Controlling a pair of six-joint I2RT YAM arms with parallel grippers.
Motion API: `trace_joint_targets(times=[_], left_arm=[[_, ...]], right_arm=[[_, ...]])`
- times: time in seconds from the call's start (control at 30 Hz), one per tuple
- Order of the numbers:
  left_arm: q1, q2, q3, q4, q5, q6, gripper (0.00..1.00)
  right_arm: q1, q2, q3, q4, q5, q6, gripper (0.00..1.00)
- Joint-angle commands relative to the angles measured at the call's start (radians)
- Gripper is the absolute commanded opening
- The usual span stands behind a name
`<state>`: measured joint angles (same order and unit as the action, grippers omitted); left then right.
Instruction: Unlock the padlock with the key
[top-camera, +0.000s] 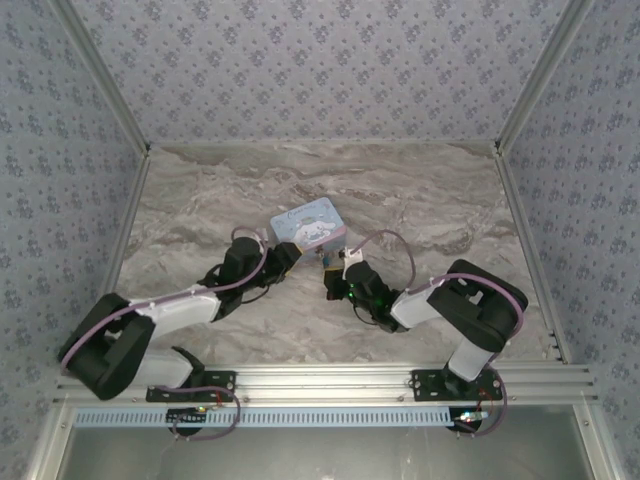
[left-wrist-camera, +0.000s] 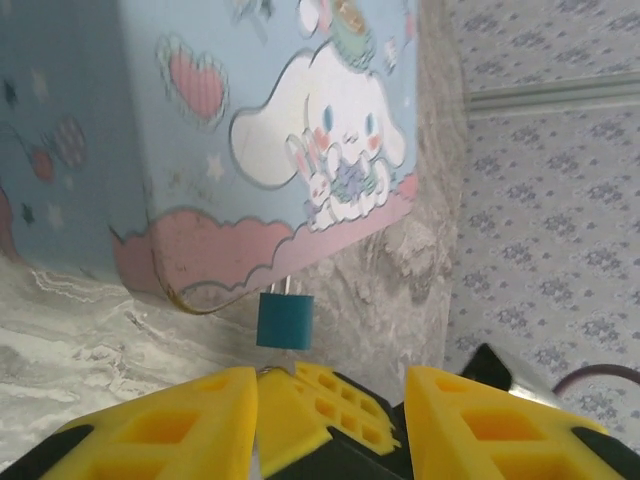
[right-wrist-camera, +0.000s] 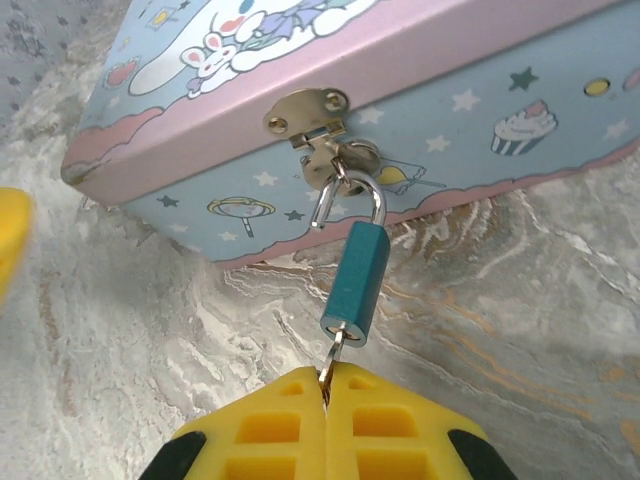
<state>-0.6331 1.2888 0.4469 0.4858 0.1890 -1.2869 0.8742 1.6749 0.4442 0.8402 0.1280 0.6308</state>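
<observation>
Right gripper (right-wrist-camera: 325, 388) is pinching the key (right-wrist-camera: 335, 352): jaws pressed together, only a sliver of metal showing between the yellow tips and the lock.

The key is sitting in the bottom end of the padlock (right-wrist-camera: 360, 282). The padlock is hanging by its shackle (right-wrist-camera: 352, 198) from the hasp (right-wrist-camera: 305, 112) on the front wall of the tin (right-wrist-camera: 480, 90), low against the marble table (right-wrist-camera: 520, 330).

Long axis: the teal body is leaning, running from the hasp down and slightly left in the right wrist view, straight at the right fingertips. Key and body are lying on one line, so any twist has to go about that line.

One leg of the shackle is looking as if it is standing clear of the body's top. That would mean the lock is sprung, but it cannot be told for certain.

Left gripper (left-wrist-camera: 330, 392) is standing open, its fingers (left-wrist-camera: 160, 425) spread and holding nothing. In the left wrist view the padlock is lying just ahead of it, under the tin's corner, with the right gripper's tips between the two.

Judgement: the right arm is the nearer one and already on the key. The left is close enough to steady the tin or the body. The risk is in pulling off-axis and dragging the tin.
</observation>
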Motion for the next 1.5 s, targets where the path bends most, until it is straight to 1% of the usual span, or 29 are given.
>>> trace_joint_targets(times=[0.0, 0.1, 0.2, 0.37, 0.43, 0.47, 0.53, 0.57, 0.73, 0.83, 0.97, 1.03, 1.13, 1.23, 1.27, 1.33, 1.4, 1.47], left_arm=[[0.014, -0.099, -0.001, -0.168, -0.071, 0.086, 0.45], [0.023, -0.179, 0.004, -0.264, -0.109, 0.123, 0.47], [0.037, -0.237, 0.002, -0.321, -0.128, 0.143, 0.49], [0.056, -0.284, -0.01, -0.347, -0.134, 0.145, 0.49], [0.058, -0.287, -0.01, -0.351, -0.133, 0.146, 0.5], [0.061, -0.287, -0.01, -0.351, -0.132, 0.147, 0.5], [0.065, -0.284, -0.005, -0.354, -0.131, 0.152, 0.5], [0.067, -0.283, -0.001, -0.358, -0.131, 0.155, 0.5], [0.078, -0.281, 0.021, -0.393, -0.128, 0.18, 0.54], [0.081, -0.278, 0.029, -0.413, -0.132, 0.195, 0.61], [0.09, -0.262, 0.032, -0.418, -0.121, 0.206, 0.71], [0.095, -0.252, 0.037, -0.417, -0.112, 0.212, 0.78], [0.101, -0.227, 0.049, -0.409, -0.093, 0.222, 0.85], [0.112, -0.198, 0.065, -0.398, -0.073, 0.231, 0.87], [0.115, -0.189, 0.07, -0.395, -0.068, 0.232, 0.88], [0.123, -0.169, 0.081, -0.39, -0.061, 0.232, 0.92], [0.128, -0.15, 0.09, -0.372, -0.049, 0.233, 0.98], [0.132, -0.126, 0.1, -0.347, -0.026, 0.241, 0.99]], right_arm=[[-0.03, -0.017, -0.042, 0.04, -0.099, 0.122, 0.0], [-0.072, -0.014, -0.069, 0.08, -0.171, 0.196, 0.0], [-0.112, -0.01, -0.081, 0.077, -0.238, 0.261, 0.0], [-0.155, -0.012, -0.096, 0.06, -0.291, 0.344, 0.0], [-0.161, -0.014, -0.096, 0.039, -0.297, 0.358, 0.03], [-0.163, -0.016, -0.095, 0.029, -0.302, 0.361, 0.06], [-0.167, -0.018, -0.09, -0.012, -0.302, 0.374, 0.18], [-0.169, -0.02, -0.092, -0.025, -0.299, 0.378, 0.21], [-0.194, -0.065, -0.124, -0.078, -0.268, 0.37, 0.33], [-0.212, -0.131, -0.13, -0.153, -0.259, 0.31, 0.37], [-0.236, -0.25, -0.131, -0.237, -0.24, 0.164, 0.5], [-0.27, -0.301, -0.132, -0.232, -0.292, 0.093, 0.6], [-0.328, -0.331, -0.115, -0.187, -0.441, 0.025, 0.71], [-0.384, -0.314, -0.093, -0.121, -0.578, 0.019, 0.81], [-0.395, -0.305, -0.085, -0.111, -0.606, 0.019, 0.85], [-0.41, -0.286, -0.061, -0.11, -0.641, 0.015, 0.92], [-0.413, -0.257, -0.042, -0.1, -0.654, 0.018, 1.0], [-0.414, -0.217, -0.026, -0.072, -0.666, 0.03, 1.0]])
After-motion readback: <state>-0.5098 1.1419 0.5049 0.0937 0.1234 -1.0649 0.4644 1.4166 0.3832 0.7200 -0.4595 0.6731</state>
